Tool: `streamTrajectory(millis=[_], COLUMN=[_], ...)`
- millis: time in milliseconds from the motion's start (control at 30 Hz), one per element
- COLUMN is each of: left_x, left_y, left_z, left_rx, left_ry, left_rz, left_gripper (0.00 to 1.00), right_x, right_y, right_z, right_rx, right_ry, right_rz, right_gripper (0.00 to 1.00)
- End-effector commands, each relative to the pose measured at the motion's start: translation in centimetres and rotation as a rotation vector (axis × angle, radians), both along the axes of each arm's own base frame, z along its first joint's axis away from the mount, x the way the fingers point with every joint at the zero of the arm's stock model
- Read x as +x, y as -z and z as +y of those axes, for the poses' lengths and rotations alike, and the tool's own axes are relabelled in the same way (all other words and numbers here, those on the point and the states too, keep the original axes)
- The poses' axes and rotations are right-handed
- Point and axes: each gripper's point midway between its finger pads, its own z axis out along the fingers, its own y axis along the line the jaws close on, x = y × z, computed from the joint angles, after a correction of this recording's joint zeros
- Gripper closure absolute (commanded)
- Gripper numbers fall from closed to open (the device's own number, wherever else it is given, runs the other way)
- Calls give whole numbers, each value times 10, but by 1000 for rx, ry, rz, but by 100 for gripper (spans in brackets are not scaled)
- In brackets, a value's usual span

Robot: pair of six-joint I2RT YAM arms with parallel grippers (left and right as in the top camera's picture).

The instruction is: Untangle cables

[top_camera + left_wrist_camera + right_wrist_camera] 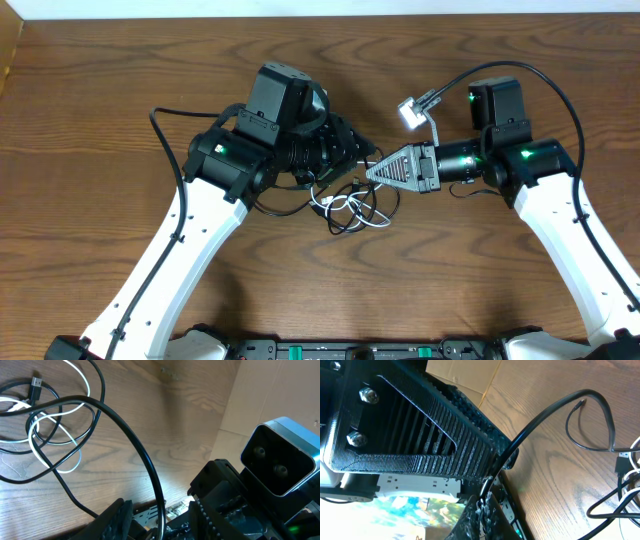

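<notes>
Wood-grain table [100, 120]; thin looped cables [350, 212]; right tool [370, 172] pinches black cable [535, 421]; left tool [355, 160] state unclear.

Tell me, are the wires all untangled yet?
Not yet. Nothing looks separated: the cables lie in one heap of crossing loops. In hand: the right gripper is shut on a black cable, with the left gripper close by, its grip unclear. Left to do: pulling each cord free of the others.
</notes>
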Motion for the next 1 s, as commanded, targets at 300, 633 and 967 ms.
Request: streamTrajectory(millis=[300,633,967], left_x=[3,3,3], left_y=[6,6,6], left_z=[2,2,2], left_rx=[14,13,12], left_ry=[-22,-22,-26], left_rz=[14,14,18], left_gripper=[58,62,92], right_x=[-13,-11,-5], right_y=[-23,-25,-15], right_z=[7,9,11], right_rx=[106,106,47], right_ry=[-91,-85,-45], right_rz=[-24,-23,-34], right_gripper=[99,99,99])
